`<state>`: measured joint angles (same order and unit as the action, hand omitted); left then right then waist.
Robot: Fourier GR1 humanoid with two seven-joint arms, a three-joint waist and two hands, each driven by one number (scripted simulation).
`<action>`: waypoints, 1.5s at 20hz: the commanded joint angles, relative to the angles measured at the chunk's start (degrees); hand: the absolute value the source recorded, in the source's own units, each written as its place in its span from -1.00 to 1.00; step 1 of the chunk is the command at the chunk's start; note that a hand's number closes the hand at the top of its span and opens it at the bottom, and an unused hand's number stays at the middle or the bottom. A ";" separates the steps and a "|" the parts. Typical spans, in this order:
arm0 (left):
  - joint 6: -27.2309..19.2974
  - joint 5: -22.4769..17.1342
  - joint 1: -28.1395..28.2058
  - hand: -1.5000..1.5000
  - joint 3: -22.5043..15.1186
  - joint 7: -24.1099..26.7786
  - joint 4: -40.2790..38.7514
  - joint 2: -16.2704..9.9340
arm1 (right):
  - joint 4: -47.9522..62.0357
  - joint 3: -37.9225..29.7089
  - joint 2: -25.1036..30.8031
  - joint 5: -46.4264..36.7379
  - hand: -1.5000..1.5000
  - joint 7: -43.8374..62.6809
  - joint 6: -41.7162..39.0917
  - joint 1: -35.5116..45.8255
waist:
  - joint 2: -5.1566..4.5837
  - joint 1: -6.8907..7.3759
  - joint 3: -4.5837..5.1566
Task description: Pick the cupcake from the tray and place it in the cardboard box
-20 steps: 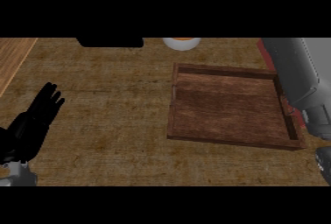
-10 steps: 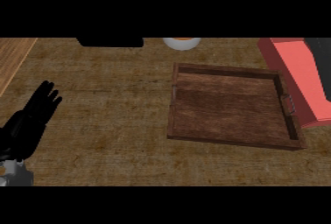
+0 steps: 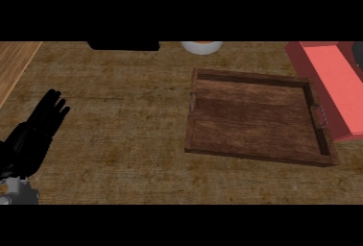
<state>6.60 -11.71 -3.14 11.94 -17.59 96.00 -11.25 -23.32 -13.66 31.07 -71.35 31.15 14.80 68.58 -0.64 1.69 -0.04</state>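
Wooden tray [image 3: 257,122] lies long axis across view; left hand [image 3: 32,139] rests, fingers straight.

You have a brown, mottled counter [image 3: 127,144] filling most of the view. Along its far left side runs a paler strip of wood [image 3: 14,62] with straight grain. At the far edge, left of the middle, sits a black object [image 3: 124,45], cut off so you cannot tell what it is. Just right of it, apart from it, a white rounded thing [image 3: 201,47] shows an orange top.
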 commanded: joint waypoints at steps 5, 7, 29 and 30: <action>0.44 0.91 -0.75 0.00 -0.99 1.11 -1.53 0.51 | 7.69 -5.06 2.75 4.50 1.00 -8.47 5.10 -3.02 | -0.41 0.82 -0.05; 0.48 -0.75 -2.90 0.00 1.15 -0.87 -1.81 -1.29 | 9.50 -6.91 3.60 6.66 1.00 -9.90 2.27 -4.70 | -0.41 0.69 -0.08; -0.19 -0.03 0.58 0.00 0.18 -1.76 1.06 0.20 | -0.39 -27.71 1.47 30.91 -1.00 -28.21 20.27 -12.09 | 0.33 -0.72 -0.12; 0.56 -0.37 -0.67 0.00 1.41 -0.37 -0.69 -0.93 | -1.24 -28.45 2.00 32.45 -1.00 -28.58 18.66 -12.61 | 0.47 -1.31 -0.05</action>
<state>6.97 -11.89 -3.62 12.72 -18.21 95.68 -11.75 -21.74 -37.92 32.42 -44.58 6.70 32.54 57.69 -0.42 0.98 -0.14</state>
